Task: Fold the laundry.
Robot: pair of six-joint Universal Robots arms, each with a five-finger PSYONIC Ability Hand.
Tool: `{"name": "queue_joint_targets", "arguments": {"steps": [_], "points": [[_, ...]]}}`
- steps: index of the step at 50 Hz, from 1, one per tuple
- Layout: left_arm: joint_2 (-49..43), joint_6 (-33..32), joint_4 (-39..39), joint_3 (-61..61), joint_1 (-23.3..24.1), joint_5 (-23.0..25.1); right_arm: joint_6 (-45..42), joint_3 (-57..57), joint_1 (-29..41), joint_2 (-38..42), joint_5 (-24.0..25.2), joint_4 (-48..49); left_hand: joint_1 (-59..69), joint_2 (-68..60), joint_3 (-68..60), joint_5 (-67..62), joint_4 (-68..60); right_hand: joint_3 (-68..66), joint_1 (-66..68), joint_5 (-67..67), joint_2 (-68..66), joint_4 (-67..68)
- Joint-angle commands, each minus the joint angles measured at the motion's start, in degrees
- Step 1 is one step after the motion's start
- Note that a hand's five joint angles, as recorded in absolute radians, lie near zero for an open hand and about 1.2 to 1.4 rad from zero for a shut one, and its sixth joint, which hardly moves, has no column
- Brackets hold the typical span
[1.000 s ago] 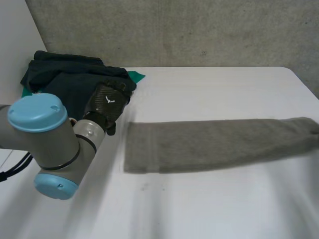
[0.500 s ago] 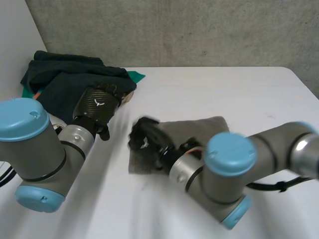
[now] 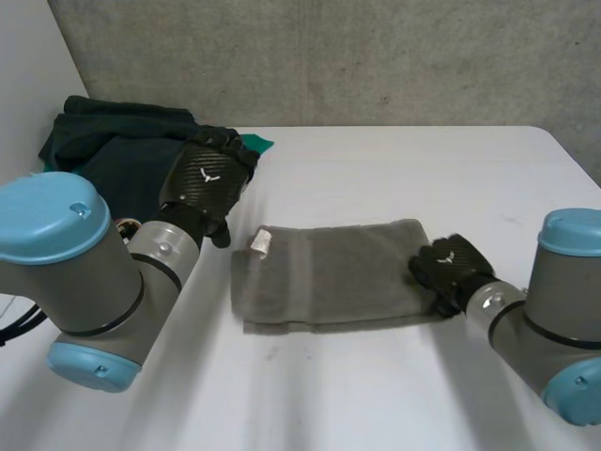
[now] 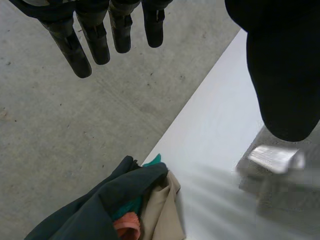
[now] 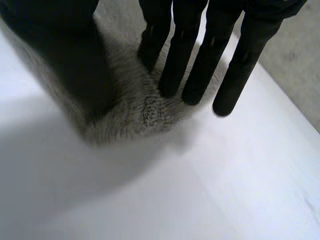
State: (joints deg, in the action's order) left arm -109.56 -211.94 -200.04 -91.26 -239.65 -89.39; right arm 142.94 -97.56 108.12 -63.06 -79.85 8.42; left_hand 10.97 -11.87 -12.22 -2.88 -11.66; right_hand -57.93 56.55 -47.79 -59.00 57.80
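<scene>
White table [image 3: 376,169] ran up to a grey concrete wall [image 3: 329,56].

Left arm [image 3: 66,272] came in from the near left. Right arm [image 3: 554,329] came in from the near right.

Grey towel [image 3: 329,272] lay flat near the table's middle. It was folded over on itself, with the layered edges showing along the near side.

Pile of clothes [image 3: 113,150] sat at the far left corner, well apart from the towel. It was mostly dark green. The left wrist view also showed teal, orange and beige pieces in it.

Left hand [image 3: 205,183] was between the pile and the towel's left end, overlapping the pile's near edge in the head view. Its fingers [image 4: 82,45] were straight and spread, the thumb was apart from them, and it held nothing.

Right hand [image 3: 449,268] was at the towel's right end. Its fingers [image 5: 172,65] were straight, with most tips over the towel's end and the outermost one past the edge, over bare table. The thumb was off to the side and not pinching, so the hand was open. I couldn't confirm real contact with the cloth.

Small white label [image 3: 262,241] sat at the towel's far left corner, just beside the left hand's thumb in the left wrist view.
</scene>
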Motion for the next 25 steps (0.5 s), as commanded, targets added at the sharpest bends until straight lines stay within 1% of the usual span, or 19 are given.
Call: {"name": "queue_joint_targets", "arguments": {"steps": [1,2,3,4,5,7,9,12,13,14,17,18,19,20,21,24,25], "points": [[0.22,0.12,0.09,-0.59,0.5,-0.26,-6.0,3.51,-1.6,1.1,-5.66,3.7,-0.97,1.87,2.22,2.88,1.66,-22.07,23.45,-22.21,-21.0,22.2],[0.49,0.21,0.09,-0.68,0.42,-0.35,-6.0,3.95,-0.98,0.83,-6.28,4.75,-0.97,1.87,2.22,2.88,1.66,-22.07,23.45,-22.21,-21.0,22.2],[0.92,0.12,0.18,-0.94,0.42,-0.44,-5.92,4.83,1.89,0.13,-7.07,6.94,-0.97,1.87,2.22,2.88,1.66,-22.07,23.45,-22.21,-21.0,22.2],[1.02,0.12,0.27,-1.03,0.42,-0.44,-5.83,5.27,3.49,-0.22,-7.07,7.66,-0.97,1.87,2.22,2.88,1.66,-22.07,23.45,-22.21,-21.0,22.2],[1.1,0.03,0.35,-0.94,0.33,-0.44,-5.83,6.49,7.59,-1.27,-6.73,9.32,-0.97,1.87,2.22,2.88,1.66,-22.07,23.45,-22.21,-21.0,22.2],[1.89,0.03,0.53,-1.03,0.24,-0.53,-5.74,7.64,12.19,-1.8,-5.94,10.56,-0.97,1.87,2.22,2.88,1.66,-22.07,23.45,-22.21,-21.0,22.2],[3.04,0.03,0.62,-1.12,-0.2,-0.53,-6.09,9.22,19.47,-0.85,-2.26,11.53,-0.97,1.87,2.22,2.88,1.66,-22.07,23.45,-22.21,-21.0,22.2],[3.56,0.65,0.71,-1.38,-0.73,-0.7,-6.27,9.41,22.65,2.13,1.17,11.71,-0.97,1.87,2.22,2.88,1.66,-22.07,23.45,-22.21,-21.0,22.2],[3.57,1.0,0.71,-1.55,-0.9,-0.79,-6.53,9.67,24.84,4.93,4.14,11.71,-0.97,1.87,2.22,2.88,1.66,-22.07,23.45,-22.21,-21.0,22.2],[3.65,1.96,0.71,-1.9,-1.25,-1.4,-6.79,9.84,25.65,6.18,5.48,11.53,-0.97,1.87,2.22,2.88,1.66,-22.07,23.45,-22.21,-21.0,22.2],[3.65,3.81,0.71,-2.08,-1.43,-2.72,-6.62,11.33,26.79,8.91,7.25,10.22,-0.59,1.49,1.84,2.5,1.28,-22.07,23.45,-22.21,-21.0,22.2],[3.65,5.2,0.71,-2.0,-1.43,-3.68,-6.27,11.34,26.71,8.83,7.08,9.69,-0.59,1.49,1.84,2.5,1.28,-11.3,12.68,-11.45,-10.24,11.43],[3.65,6.0,0.71,-1.91,-1.34,-4.13,-5.75,11.25,26.71,8.65,7.08,9.16,-0.59,1.49,1.84,2.5,1.28,5.29,-3.91,5.15,6.36,-5.16],[3.65,6.79,0.71,-1.73,-1.26,-4.48,-4.7,10.99,26.53,8.57,7.25,9.07,-0.59,1.49,1.84,2.5,1.28,22.78,-21.4,22.63,23.84,-22.65],[3.65,7.5,0.71,-1.56,-1.17,-4.74,-1.29,10.55,26.27,7.87,7.08,9.16,-0.42,1.32,1.67,2.33,1.11,46.76,-45.39,46.62,47.83,-46.64],[3.57,9.7,0.62,-0.5,-0.73,-5.45,6.71,10.02,22.68,4.01,6.9,9.33,0.09,0.81,1.16,1.83,0.61,47.93,-46.55,47.79,49.0,-47.8],[3.48,10.48,0.62,0.54,-0.38,-5.45,13.27,9.67,18.49,-0.01,6.73,9.33,0.09,0.81,1.16,1.83,0.61,47.93,-46.55,47.79,49.0,-47.8]]}}
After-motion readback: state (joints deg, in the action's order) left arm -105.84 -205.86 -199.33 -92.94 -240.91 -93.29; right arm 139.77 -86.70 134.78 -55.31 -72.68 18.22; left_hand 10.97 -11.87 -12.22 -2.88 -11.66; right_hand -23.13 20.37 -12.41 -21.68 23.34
